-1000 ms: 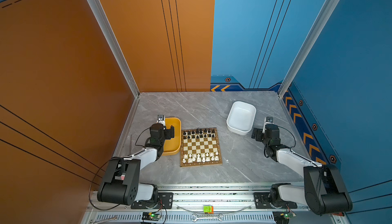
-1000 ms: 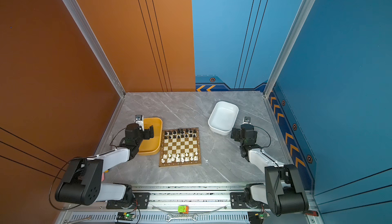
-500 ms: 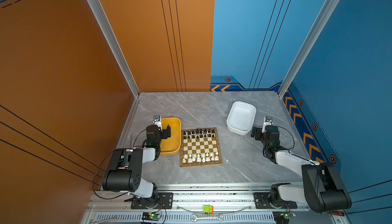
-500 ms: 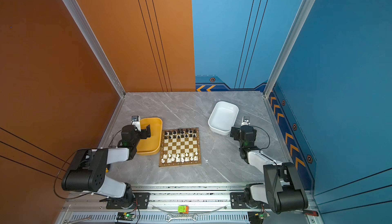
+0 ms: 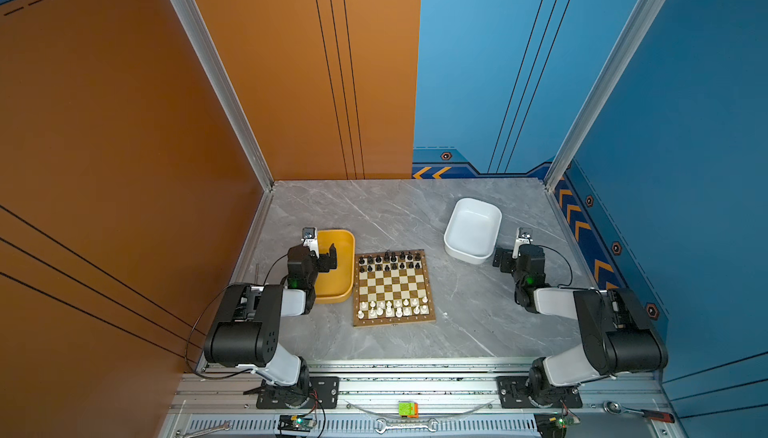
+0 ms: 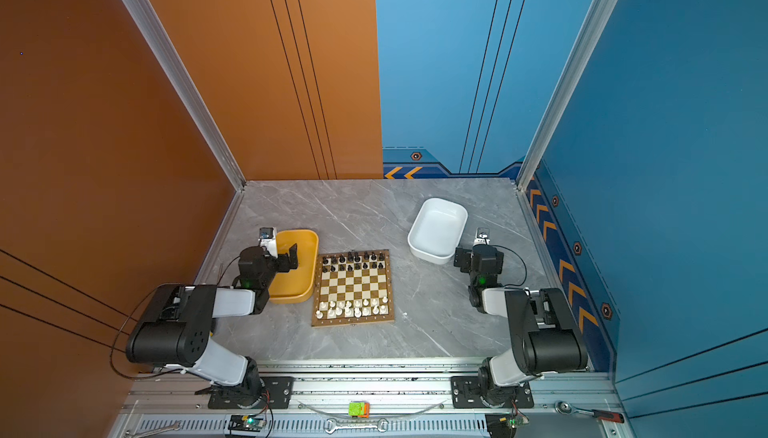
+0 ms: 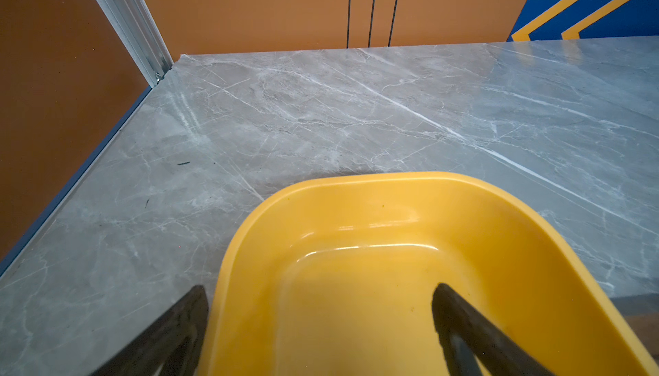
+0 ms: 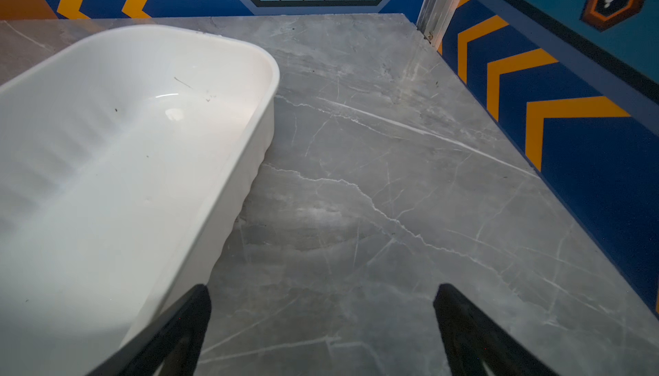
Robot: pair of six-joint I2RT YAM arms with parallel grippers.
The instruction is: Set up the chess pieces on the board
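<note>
**Two full ranks a side, nothing left to fetch**

Black chess pieces line the far edge of the board, cream-white chess pieces its near edge. Left of the board, the left gripper hangs over the yellow tub, jaws wide apart with nothing between them. Right of the board, the right gripper sits just beside the white tub, equally spread and unloaded. Neither tub shows a piece, so I judge the setup finished and both arms parked clear of it
</note>
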